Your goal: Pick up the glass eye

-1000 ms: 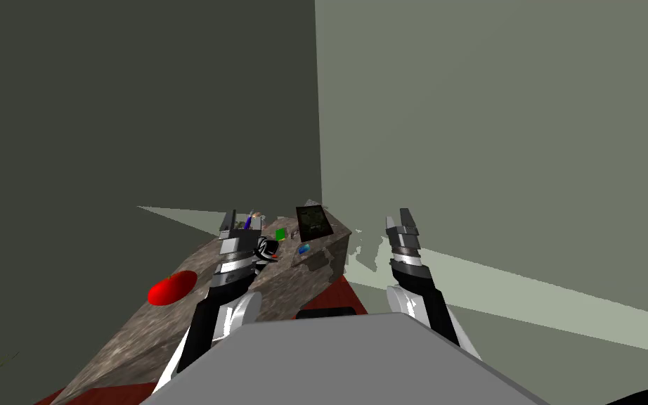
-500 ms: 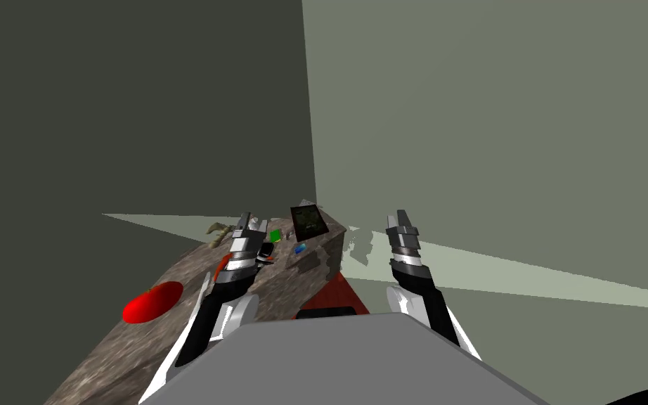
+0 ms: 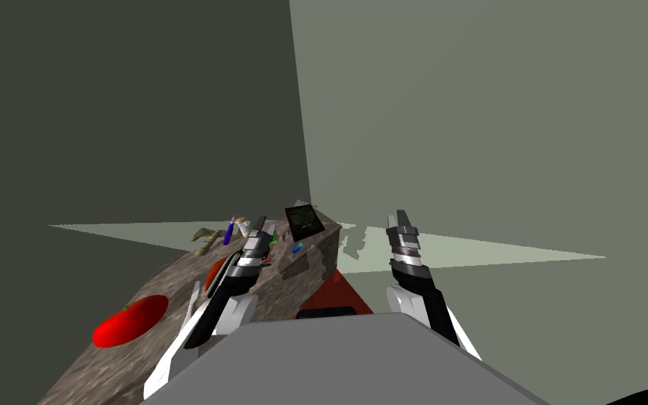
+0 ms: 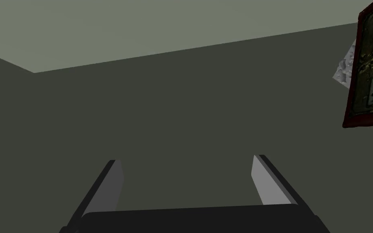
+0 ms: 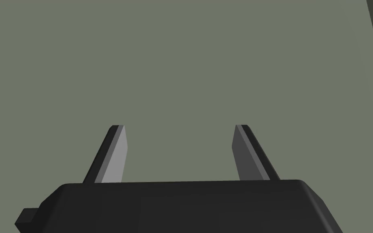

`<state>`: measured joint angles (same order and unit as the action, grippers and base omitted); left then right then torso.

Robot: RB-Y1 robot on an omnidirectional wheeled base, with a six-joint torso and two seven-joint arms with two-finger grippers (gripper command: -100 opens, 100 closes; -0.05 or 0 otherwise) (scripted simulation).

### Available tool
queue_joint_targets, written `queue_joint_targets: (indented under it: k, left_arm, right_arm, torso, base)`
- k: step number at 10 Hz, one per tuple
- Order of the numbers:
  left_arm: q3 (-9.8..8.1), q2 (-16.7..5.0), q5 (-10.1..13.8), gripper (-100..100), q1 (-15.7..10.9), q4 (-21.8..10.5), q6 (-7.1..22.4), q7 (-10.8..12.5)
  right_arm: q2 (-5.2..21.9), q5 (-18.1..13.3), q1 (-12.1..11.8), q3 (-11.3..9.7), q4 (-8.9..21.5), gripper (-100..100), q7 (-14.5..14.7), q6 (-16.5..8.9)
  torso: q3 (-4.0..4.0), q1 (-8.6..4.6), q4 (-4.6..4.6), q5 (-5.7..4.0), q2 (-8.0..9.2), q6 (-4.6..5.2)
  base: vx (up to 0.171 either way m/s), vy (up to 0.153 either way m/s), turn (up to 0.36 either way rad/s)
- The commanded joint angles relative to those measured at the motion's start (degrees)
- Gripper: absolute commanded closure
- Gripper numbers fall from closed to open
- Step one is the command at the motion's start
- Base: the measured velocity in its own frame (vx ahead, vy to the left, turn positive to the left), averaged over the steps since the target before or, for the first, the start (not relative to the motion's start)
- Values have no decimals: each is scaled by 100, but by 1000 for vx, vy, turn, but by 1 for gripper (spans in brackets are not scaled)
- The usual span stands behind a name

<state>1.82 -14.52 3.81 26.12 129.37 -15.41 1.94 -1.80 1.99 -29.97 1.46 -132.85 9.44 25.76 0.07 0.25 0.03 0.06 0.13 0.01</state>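
A small blue rounded thing [image 3: 297,247] lies near the far right end of the stone-topped table [image 3: 140,351]; it is too small to tell whether it is the glass eye. My left gripper [image 3: 259,226] hangs over the table just left of it, beside a dark framed picture [image 3: 304,220]. In the left wrist view the gripper [image 4: 186,159] stands open and empty, facing a dark wall, with the red-edged picture frame [image 4: 369,68] off to one side. My right gripper [image 3: 400,218] is raised beyond the table's right end, open and empty [image 5: 178,126].
A red tomato-like thing [image 3: 131,320] lies near the table's left front. A second red thing [image 3: 214,273] sits partly under my left forearm. A purple pen-like thing [image 3: 229,232], an olive object [image 3: 203,238] and a green bit [image 3: 273,240] lie at the far end. A red surface [image 3: 347,295] lies below the table's right edge.
My view has swung, so the wall corner and table slid leftward. My left gripper moved forward and rightward over the table, toward the picture frame. The right arm has not moved.
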Motion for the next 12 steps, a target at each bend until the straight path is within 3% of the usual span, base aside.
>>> queue_joint_targets:
  k: [1, 2, 3, 6, 7, 9, 10, 12]
  left_arm:
    - [35, -286, -23, -100, -58, -119, 234, 22]
    - [72, -491, -41, -100, -109, -219, 372, 27]
    - [72, -491, -41, -100, -109, -219, 378, 27]
    - [218, -1066, -95, -100, -272, -560, 853, 43]
    - [218, -1082, -95, -100, -272, -560, 853, 43]
    - [337, -1436, -131, -100, -378, -815, 1172, 58]
    - [337, -1489, -131, -100, -378, -815, 1190, 58]
    - [462, -1898, -169, -100, -474, -1080, 1532, 78]
  right_arm:
    - [0, 0, 0, 0, 0, 0, 0, 0]
    - [0, 0, 0, 0, 0, 0, 0, 0]
    - [0, 0, 0, 0, 0, 0, 0, 0]
    - [0, 0, 0, 0, 0, 0, 0, 0]
    - [0, 0, 0, 0, 0, 0, 0, 0]
    - [0, 0, 0, 0, 0, 0, 0, 0]
    - [0, 0, 0, 0, 0, 0, 0, 0]
    - [0, 0, -1, 0, 0, 0, 0, 0]
  torso:
    - [0, 0, 0, 0, 0, 0]
    - [-1, 1, 0, 0, -1, -1]
    - [2, 0, 1, 0, 3, 0]
    - [1, -2, 1, 0, 2, 0]
    - [2, -1, 1, 0, 4, -1]
    - [-1, -8, -1, -1, -3, -2]
    - [-2, -6, 0, -1, -4, 0]
    - [-4, -4, -1, -1, -7, -2]
  base:
    - [-39, 52, -170]
    - [-54, 51, -185]
    - [-46, 43, -79]
    - [-52, 45, -212]
    - [-41, 40, -54]
    - [-39, 27, -194]
    - [-33, 33, -103]
    - [-31, 38, -247]
